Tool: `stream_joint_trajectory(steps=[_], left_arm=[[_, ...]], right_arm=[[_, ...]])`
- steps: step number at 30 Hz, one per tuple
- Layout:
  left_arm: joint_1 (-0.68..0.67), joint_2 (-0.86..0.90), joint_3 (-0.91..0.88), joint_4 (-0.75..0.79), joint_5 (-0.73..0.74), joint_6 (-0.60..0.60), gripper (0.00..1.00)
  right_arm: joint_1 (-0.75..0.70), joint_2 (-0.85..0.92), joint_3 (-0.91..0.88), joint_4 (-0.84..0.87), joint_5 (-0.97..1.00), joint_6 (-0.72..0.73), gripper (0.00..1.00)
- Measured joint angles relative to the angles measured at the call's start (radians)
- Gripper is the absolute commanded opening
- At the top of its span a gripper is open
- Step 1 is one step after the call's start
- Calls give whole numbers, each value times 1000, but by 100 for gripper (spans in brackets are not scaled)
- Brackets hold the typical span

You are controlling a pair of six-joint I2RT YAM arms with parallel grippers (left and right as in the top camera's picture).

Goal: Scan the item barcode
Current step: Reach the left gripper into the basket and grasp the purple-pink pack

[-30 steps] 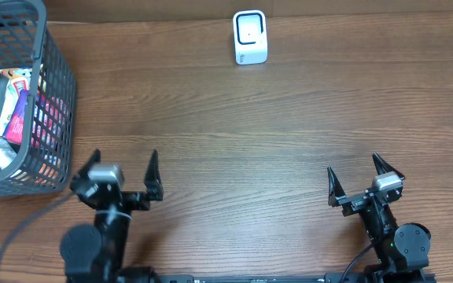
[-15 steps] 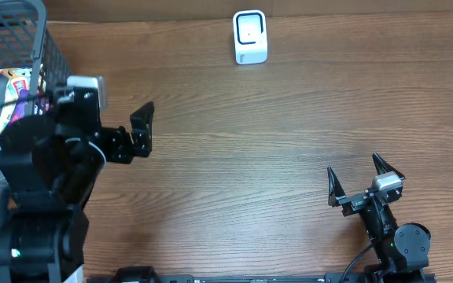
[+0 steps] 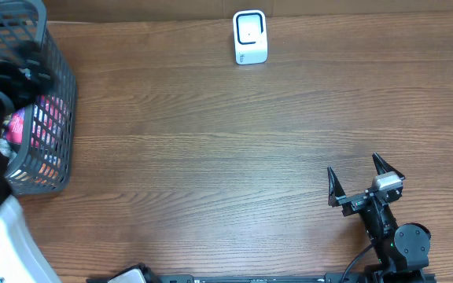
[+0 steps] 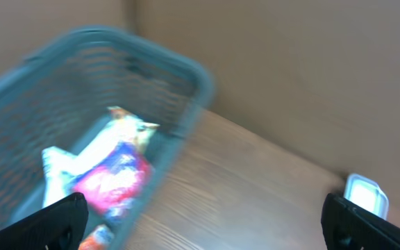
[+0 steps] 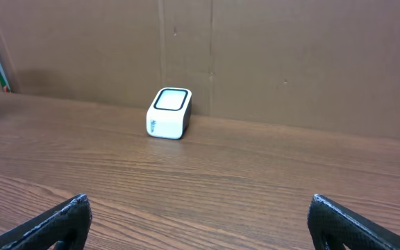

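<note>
Several packaged items lie in the grey mesh basket (image 3: 61, 79) at the table's far left, among them a pink packet (image 4: 113, 180) and a white and yellow one (image 4: 120, 128). No barcode is legible. The white barcode scanner (image 3: 250, 37) stands at the back centre, also seen as scanner (image 5: 169, 112) and scanner (image 4: 365, 194). My left gripper (image 4: 201, 208) is open and empty, high beside the basket, its view motion-blurred. From overhead the left arm (image 3: 6, 75) is a dark blur over the basket. My right gripper (image 3: 364, 185) rests open and empty near the front right edge.
A brown cardboard wall (image 5: 255, 55) runs behind the table. The left arm's white forearm (image 3: 10, 244) fills the front left corner. Bare wooden tabletop (image 3: 226, 149) lies between basket, scanner and right arm.
My left arm has swung from the front of the table up and leftward over the basket, still open. The right arm has not moved.
</note>
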Motion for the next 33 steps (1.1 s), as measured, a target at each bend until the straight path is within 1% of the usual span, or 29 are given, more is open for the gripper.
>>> stream_joint_trajectory(steps=[2,6,13,15,16,22,27,33], left_arm=[[101,50,39,-6,16,-40,100],[236,127,50,-8,68,-73,100],[361,312,53,-52,108,-80,100],[376,358,53,-50,113,-80,100],[387,413,53,-45,115,-76,100],[381,571,53,-29,122,-60,100],[364,706,53,-20,122,-48,92],[353,833,53,-17,122,-40,90]], right_arm=[[0,0,0,-1,0,0,100],[0,0,0,0,0,0,100],[0,0,0,0,0,0,100],[0,0,0,0,0,0,100],[0,0,0,0,0,0,100],[0,0,0,0,0,1,100],[0,0,0,0,0,0,100],[0,0,0,0,0,0,100]])
